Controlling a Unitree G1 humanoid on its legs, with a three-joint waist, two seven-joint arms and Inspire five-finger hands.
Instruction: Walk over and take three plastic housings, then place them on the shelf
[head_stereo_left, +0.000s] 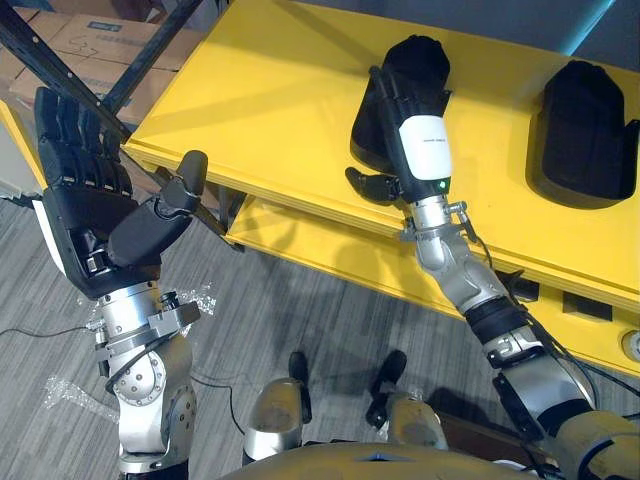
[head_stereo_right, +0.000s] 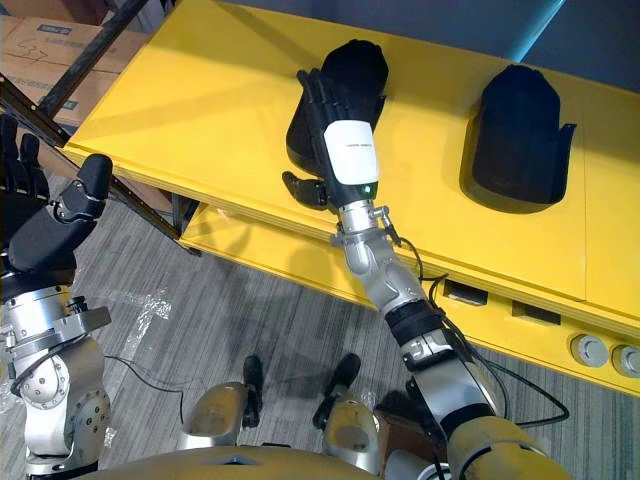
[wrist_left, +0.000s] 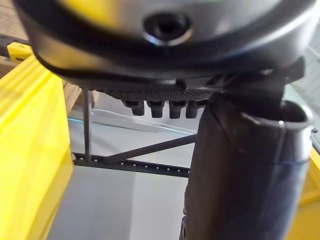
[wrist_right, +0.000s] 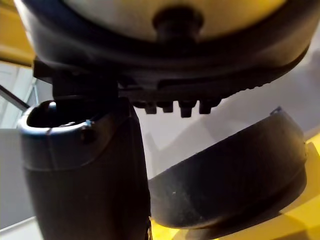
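The right hand (head_stereo_left: 412, 105) hovers over a black housing (head_stereo_left: 422, 52) on the yellow table (head_stereo_left: 280, 90), fingers straight, thumb splayed aside. A second housing (head_stereo_left: 585, 130) sits well apart. The right wrist view adds the first housing's curved rim (wrist_right: 235, 170). The left hand (head_stereo_left: 85, 190) is raised beside the table corner, spread wide, holding nothing.

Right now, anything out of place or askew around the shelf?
Nothing on the yellow shelf: the housing under the right robot hand and the second housing beside it both sit flat. One oddity: crumpled clear plastic film on the carpet below the raised, open left robot hand.
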